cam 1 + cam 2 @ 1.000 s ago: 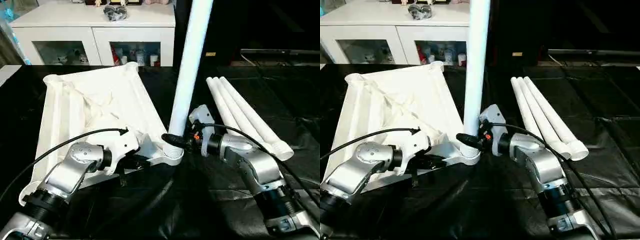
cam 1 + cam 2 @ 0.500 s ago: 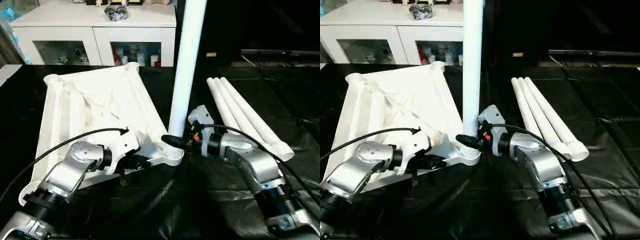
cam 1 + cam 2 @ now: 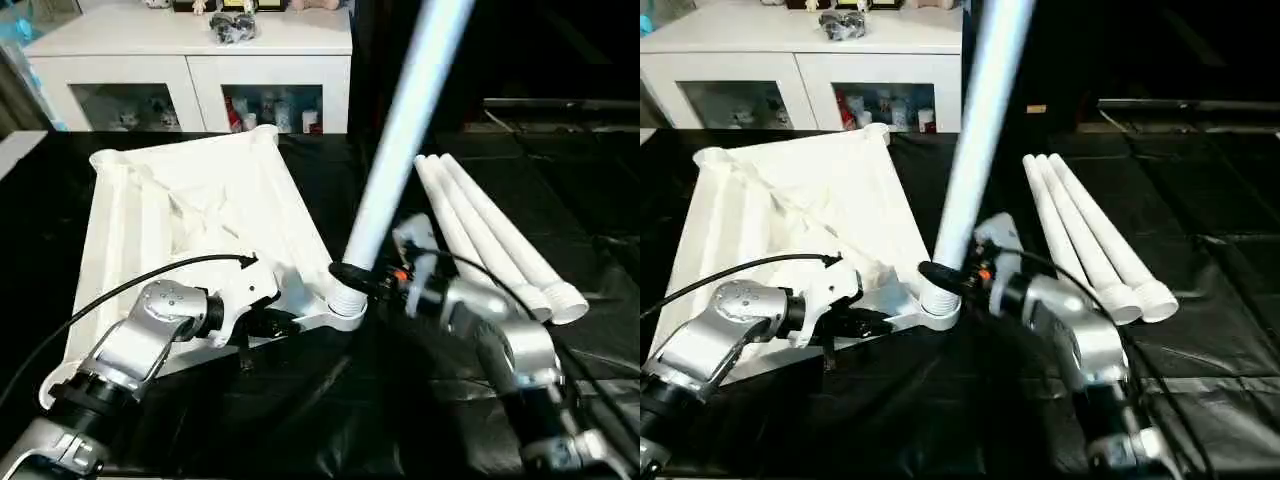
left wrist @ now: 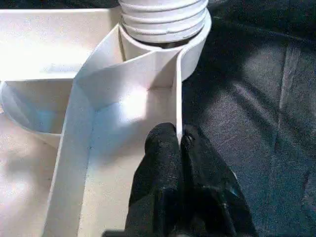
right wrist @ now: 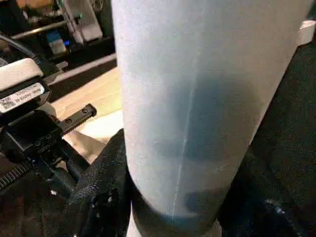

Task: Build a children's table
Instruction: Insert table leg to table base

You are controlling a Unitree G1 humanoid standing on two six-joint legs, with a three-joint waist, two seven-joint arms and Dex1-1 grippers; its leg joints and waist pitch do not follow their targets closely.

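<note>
The children's table lies in parts on black cloth. Its white top (image 3: 200, 210) is upside down, ribs showing. One white leg (image 3: 400, 140) stands in the near right corner socket (image 4: 163, 29) and leans to the right at its upper end. My right gripper (image 3: 352, 280) is shut on this leg just above its ribbed foot, with the black fingers (image 5: 103, 182) wrapping the tube. My left gripper (image 4: 178, 140) is shut on the top's thin rim wall (image 4: 177, 98) close to that socket.
Three loose white legs (image 3: 490, 235) lie side by side on the cloth to the right of my right arm. A white cabinet (image 3: 190, 60) with glass doors stands behind the table top. Black cables run along both forearms.
The standing leg has swung from nearly upright to a lean toward the right, with my right arm moving along with it. The left gripper keeps its hold on the rim.
</note>
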